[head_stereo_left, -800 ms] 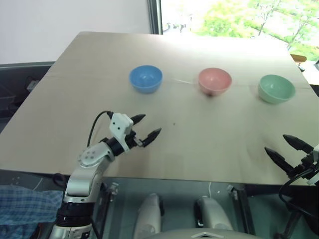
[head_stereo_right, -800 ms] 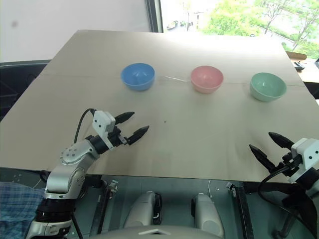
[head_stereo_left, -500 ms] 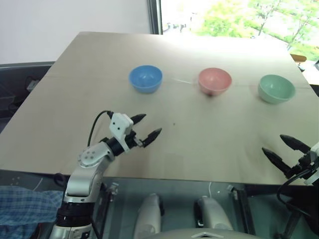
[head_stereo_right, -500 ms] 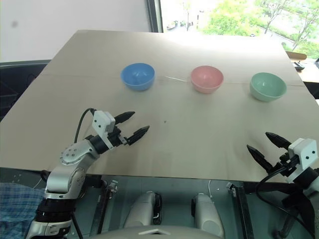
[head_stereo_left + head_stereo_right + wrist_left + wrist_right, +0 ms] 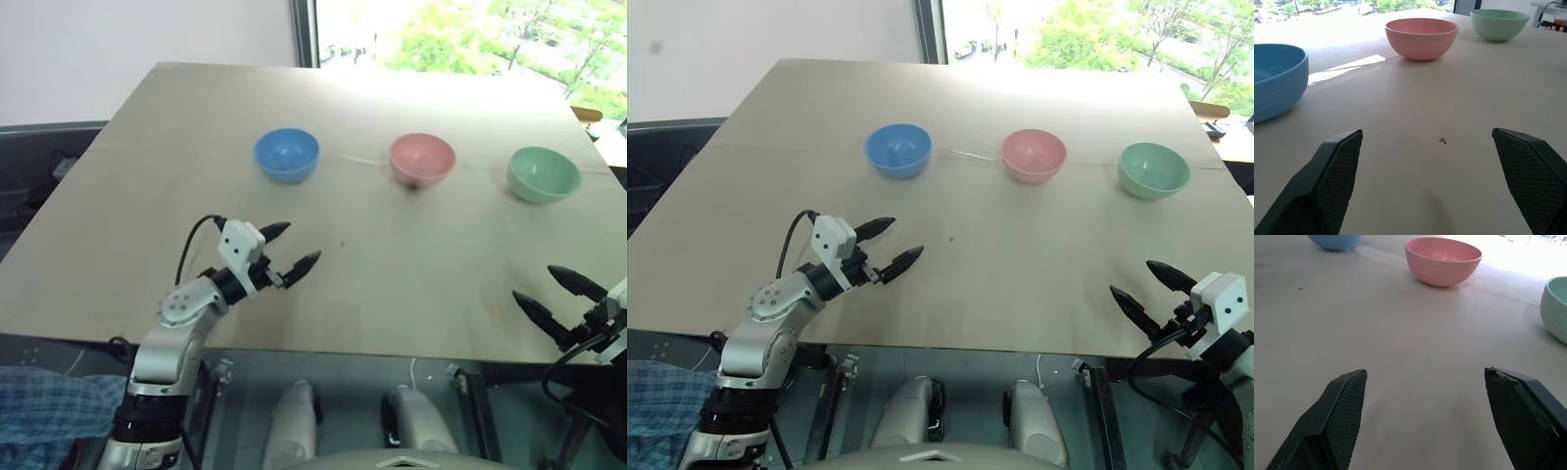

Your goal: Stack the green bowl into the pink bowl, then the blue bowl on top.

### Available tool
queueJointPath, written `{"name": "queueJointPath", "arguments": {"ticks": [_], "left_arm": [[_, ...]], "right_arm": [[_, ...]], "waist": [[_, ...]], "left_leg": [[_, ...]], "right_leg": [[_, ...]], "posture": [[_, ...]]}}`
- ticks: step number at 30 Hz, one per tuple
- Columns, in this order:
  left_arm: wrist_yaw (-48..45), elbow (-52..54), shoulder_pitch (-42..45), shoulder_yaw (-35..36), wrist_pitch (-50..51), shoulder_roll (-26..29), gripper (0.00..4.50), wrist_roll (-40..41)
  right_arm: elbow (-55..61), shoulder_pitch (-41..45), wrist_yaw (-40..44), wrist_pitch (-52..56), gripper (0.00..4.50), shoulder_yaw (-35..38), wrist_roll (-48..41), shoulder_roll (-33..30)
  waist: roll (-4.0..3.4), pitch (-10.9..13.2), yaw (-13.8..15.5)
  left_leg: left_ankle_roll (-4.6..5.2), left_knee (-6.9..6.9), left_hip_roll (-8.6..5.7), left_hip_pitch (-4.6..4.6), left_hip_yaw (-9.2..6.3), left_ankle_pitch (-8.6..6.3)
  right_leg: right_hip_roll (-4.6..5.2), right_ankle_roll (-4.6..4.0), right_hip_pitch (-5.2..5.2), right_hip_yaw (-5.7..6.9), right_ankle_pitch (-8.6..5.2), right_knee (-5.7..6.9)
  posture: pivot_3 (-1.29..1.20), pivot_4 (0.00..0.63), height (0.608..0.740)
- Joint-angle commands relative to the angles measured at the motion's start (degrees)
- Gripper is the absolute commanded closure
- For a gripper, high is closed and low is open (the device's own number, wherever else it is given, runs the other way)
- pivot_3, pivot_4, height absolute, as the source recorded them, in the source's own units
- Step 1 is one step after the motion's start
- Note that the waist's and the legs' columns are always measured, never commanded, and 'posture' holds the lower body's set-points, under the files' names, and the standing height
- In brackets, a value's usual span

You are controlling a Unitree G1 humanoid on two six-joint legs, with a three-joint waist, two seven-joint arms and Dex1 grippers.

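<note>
Three bowls stand in a row across the far half of the table: the blue bowl [image 5: 286, 155] on the left, the pink bowl [image 5: 422, 160] in the middle, the green bowl [image 5: 543, 174] on the right. All three are upright, apart and empty. My left gripper [image 5: 291, 246] hovers open over the near left of the table, well short of the blue bowl. My right gripper [image 5: 551, 294] is open at the near right edge, in front of the green bowl. Nothing sits between either pair of fingers.
The light wooden table [image 5: 392, 255] has a tiny dark speck [image 5: 342, 244] near its middle. A window with trees lies beyond the far edge. A blue checked cloth [image 5: 44, 406] lies below the table's near left corner.
My right gripper has drifted slightly left along the near edge. The left gripper and the bowls have kept their places.
</note>
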State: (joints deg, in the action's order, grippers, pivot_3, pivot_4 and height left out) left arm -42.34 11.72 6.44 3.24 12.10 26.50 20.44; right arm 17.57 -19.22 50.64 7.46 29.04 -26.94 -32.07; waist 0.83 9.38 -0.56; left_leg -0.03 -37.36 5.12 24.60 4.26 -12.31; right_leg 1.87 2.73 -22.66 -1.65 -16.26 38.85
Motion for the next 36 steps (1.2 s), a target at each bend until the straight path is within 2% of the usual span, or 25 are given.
{"name": "queueJointPath", "arguments": {"ticks": [1, 7, 12, 15, 21, 25, 30, 36], "left_arm": [[-0.3, 1.92, 0.54, 0.15, -1.15, 0.01, 0.0, 0.59], [-0.77, 1.59, 2.07, -0.21, -0.77, -0.77, 0.0, 1.56], [-2.46, 2.01, 5.41, -2.09, 0.48, -2.52, 0.0, 3.83], [-4.92, 3.02, 7.53, -2.94, 1.34, -3.59, 0.0, 6.92], [-5.47, 4.9, 10.85, -4.56, 5.85, -4.97, 0.0, 11.12], [-4.59, 5.82, 13.51, -5.66, 7.62, -6.71, 0.0, 12.34], [-3.57, 6.57, 15.82, -6.24, 8.83, -8.18, 0.0, 12.77], [-3.23, 6.77, 15.34, -5.24, 8.33, -7.81, 0.0, 12.29]], "right_arm": [[0.32, 0.44, -0.1, -1.42, 0.45, 0.36, -0.34, -0.9], [-1.32, 2.9, -3.79, 1.66, 0.45, -0.04, 3.03, -3.84], [-7.75, 9.82, -4.97, 2.4, 0.45, -3.14, 10.73, -12.89], [-14.26, 16.3, -5.62, 1.55, 0.45, -5.94, 15.87, -19.22], [-26.11, 31.6, -7.02, -1.2, 0.45, -12.49, 22.92, -24.82], [-35.65, 42.3, -6.6, -4.24, 0.45, -19.3, 28.25, -26.28], [-48.52, 55.01, -6.31, -8.96, 0.45, -27.26, 34.36, -25.02], [-55.34, 62.58, -4.5, -14.53, 0.45, -31.42, 35.49, -21.54]], "waist": [[0.0, 0.0, 0.0], [0.0, 0.0, -0.01], [-0.02, -0.02, -0.02], [-0.02, -0.03, -0.03], [-0.03, -0.03, -0.08], [-0.06, 0.0, -0.14], [-0.06, 0.0, -0.15], [-0.07, 0.0, -0.22]], "left_leg": [[0.0, 0.0, 0.0, 0.0, 0.0, 0.0], [0.0, -0.01, 0.0, 0.0, 0.02, 0.0], [0.0, -0.05, -0.01, 0.0, 0.04, 0.0], [0.01, -0.04, -0.01, 0.0, 0.02, 0.0], [0.0, -0.04, -0.02, 0.02, 0.05, 0.01], [0.0, -0.08, -0.02, 0.02, 0.04, 0.01], [0.0, -0.06, -0.02, 0.03, 0.06, 0.01], [-0.19, -0.03, -0.01, 0.06, 0.06, 0.13]], "right_leg": [[0.0, 0.0, 0.0, 0.0, 0.0, 0.0], [0.0, 0.0, 0.0, -0.01, 0.0, 0.01], [0.0, 0.01, 0.0, -0.04, 0.01, 0.02], [-0.02, 0.01, -0.01, -0.03, 0.01, 0.02], [-0.03, 0.02, -0.02, -0.06, 0.01, 0.01], [-0.03, 0.02, -0.01, -0.07, 0.02, 0.01], [-0.03, 0.02, -0.03, -0.08, 0.02, -0.01], [-0.03, 0.02, -0.05, -0.08, 0.02, -0.03]], "posture": [[0.0, 0.15, 0.74], [0.0, 0.15, 0.74], [0.0, 0.15, 0.74], [0.0, 0.15, 0.74], [0.0, 0.15, 0.74], [0.0, 0.15, 0.74], [0.0, 0.15, 0.74], [0.0, 0.15, 0.74]]}}
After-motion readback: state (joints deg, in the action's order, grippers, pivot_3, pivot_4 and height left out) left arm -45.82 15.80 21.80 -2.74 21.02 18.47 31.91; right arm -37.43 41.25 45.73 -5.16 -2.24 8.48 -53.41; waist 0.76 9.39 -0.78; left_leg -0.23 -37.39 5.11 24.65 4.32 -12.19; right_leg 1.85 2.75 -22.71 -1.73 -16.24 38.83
